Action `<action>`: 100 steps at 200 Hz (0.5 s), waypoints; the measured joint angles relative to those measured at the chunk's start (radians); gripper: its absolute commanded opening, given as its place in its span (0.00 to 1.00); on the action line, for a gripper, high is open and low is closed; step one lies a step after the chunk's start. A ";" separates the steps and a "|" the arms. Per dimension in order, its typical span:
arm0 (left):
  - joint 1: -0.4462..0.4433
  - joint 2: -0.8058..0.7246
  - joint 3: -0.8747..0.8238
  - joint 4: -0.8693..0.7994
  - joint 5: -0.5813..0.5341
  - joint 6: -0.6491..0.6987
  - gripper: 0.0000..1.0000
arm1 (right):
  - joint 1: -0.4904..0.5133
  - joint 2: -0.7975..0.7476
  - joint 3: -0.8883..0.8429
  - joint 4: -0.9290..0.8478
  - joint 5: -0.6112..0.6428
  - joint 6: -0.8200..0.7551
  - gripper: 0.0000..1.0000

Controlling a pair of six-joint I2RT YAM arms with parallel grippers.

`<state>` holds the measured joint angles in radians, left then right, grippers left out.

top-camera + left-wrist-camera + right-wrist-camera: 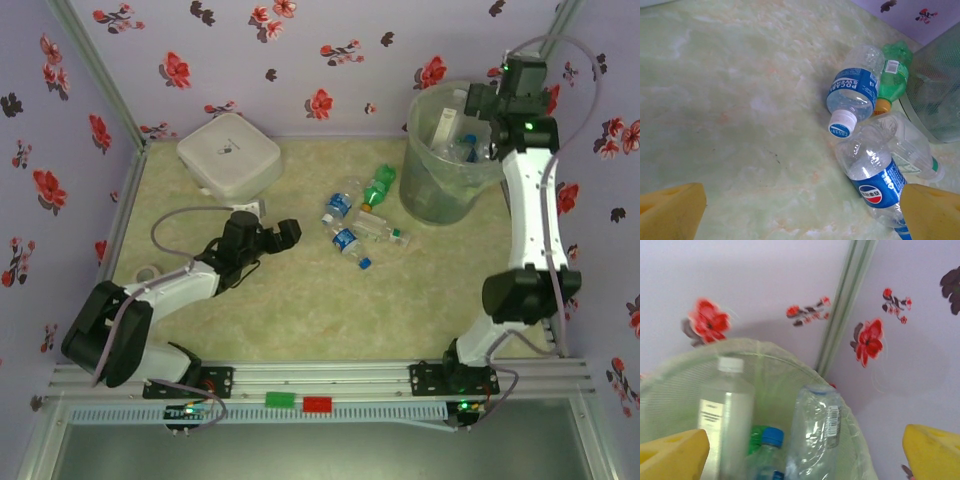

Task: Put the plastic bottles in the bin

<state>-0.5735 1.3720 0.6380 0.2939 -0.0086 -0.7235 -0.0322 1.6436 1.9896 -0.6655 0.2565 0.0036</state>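
Observation:
Several plastic bottles lie on the table left of the bin (432,190): a blue-labelled one (338,207), another (350,245), a green one (380,187) and a clear one (385,232). My left gripper (275,235) is open and low, just left of them. Its wrist view shows the Pocari bottle (852,92), the green bottle (894,75), the Pepsi bottle (875,180) and a clear bottle (912,150), none between the yellow fingers (670,212). My right gripper (480,105) hangs open over the bin (790,362). Below it lie a white-capped bottle (727,415) and a crumpled clear bottle (817,425).
A white square lidded box (228,155) sits at the back left. A tape roll (150,272) lies near the left arm. Flowered walls close the table on three sides. The bin's mesh wall (940,90) stands just to the right of the green bottle.

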 measured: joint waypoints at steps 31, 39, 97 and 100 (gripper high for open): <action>0.045 -0.053 -0.005 -0.008 -0.011 0.002 1.00 | 0.009 -0.261 -0.233 0.114 -0.152 0.105 1.00; 0.060 -0.073 -0.006 -0.011 -0.014 0.004 1.00 | 0.019 -0.323 -0.301 0.151 -0.186 0.131 0.99; 0.135 -0.181 -0.039 -0.025 -0.018 0.020 1.00 | 0.271 -0.502 -0.762 0.301 -0.337 0.255 1.00; 0.136 -0.182 -0.040 -0.027 -0.018 0.020 1.00 | 0.286 -0.500 -0.783 0.306 -0.340 0.261 1.00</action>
<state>-0.4374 1.1904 0.5983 0.2668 -0.0261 -0.7036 0.2543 1.1435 1.2064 -0.3595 -0.0834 0.2646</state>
